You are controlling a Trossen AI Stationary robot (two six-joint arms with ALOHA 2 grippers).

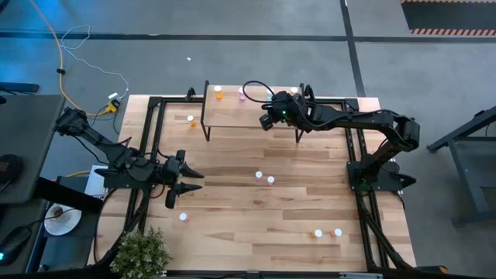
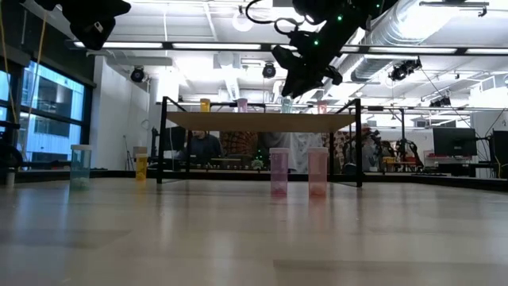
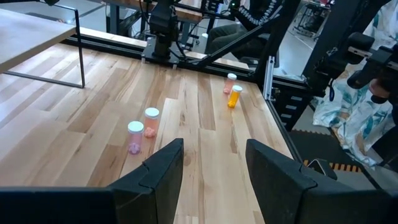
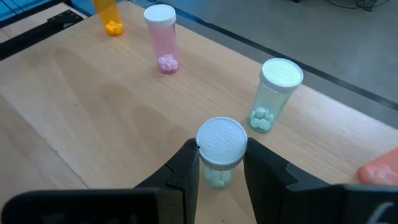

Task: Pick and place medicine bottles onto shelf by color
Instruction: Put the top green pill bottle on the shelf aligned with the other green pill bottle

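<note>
A small teal-green medicine bottle with a white ribbed cap (image 4: pixel 221 152) sits pinched between the two dark fingers of the right gripper (image 4: pixel 221 163), which hangs over the small light-wood shelf on thin black legs (image 4: pixel 93 106). Just beside it on the shelf stands a second teal-green bottle (image 4: pixel 274 93), with a pink bottle (image 4: pixel 162 40) and an orange one (image 4: pixel 109 17) farther along the row.

The step in hand looks like the placing: this bottle belongs next to its teal twin. The next move calls for lowering it upright onto the wood, then spreading the fingers without tipping it.

The left gripper (image 1: pixel 184 180) waits over the table's left side, fingers spread and holding nothing, with two pink bottles (image 3: pixel 142 129) ahead of it.
</note>
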